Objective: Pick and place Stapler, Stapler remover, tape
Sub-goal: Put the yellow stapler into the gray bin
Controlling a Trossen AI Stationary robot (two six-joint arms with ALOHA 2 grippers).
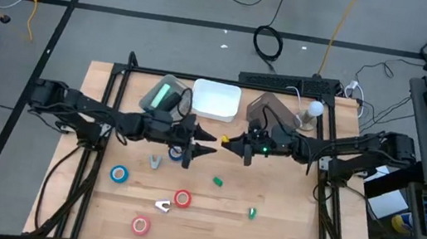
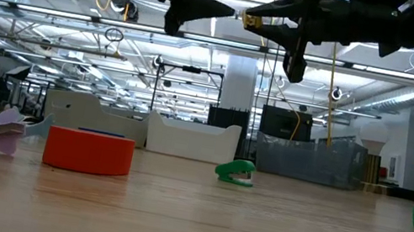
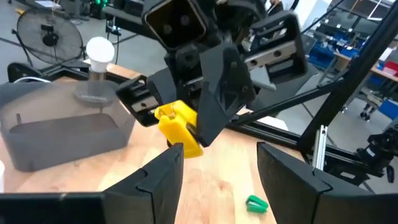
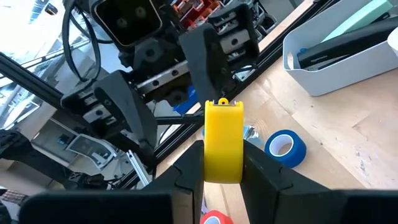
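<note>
Left gripper (image 1: 207, 150) gapes facing clamped right gripper (image 1: 225, 142) mid-table.

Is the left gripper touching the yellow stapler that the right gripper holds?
Apart. The left wrist view shows the left gripper open, short of the yellow stapler clamped in the right gripper.

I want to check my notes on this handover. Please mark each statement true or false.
1. The right gripper holds a yellow stapler. True.
2. The left gripper is shut on the yellow stapler. False: its fingers stand open, apart from it.
3. A red tape lies on the table. True.
4. The white bin stands at the table's near edge. False: it stands at the far edge.
</note>
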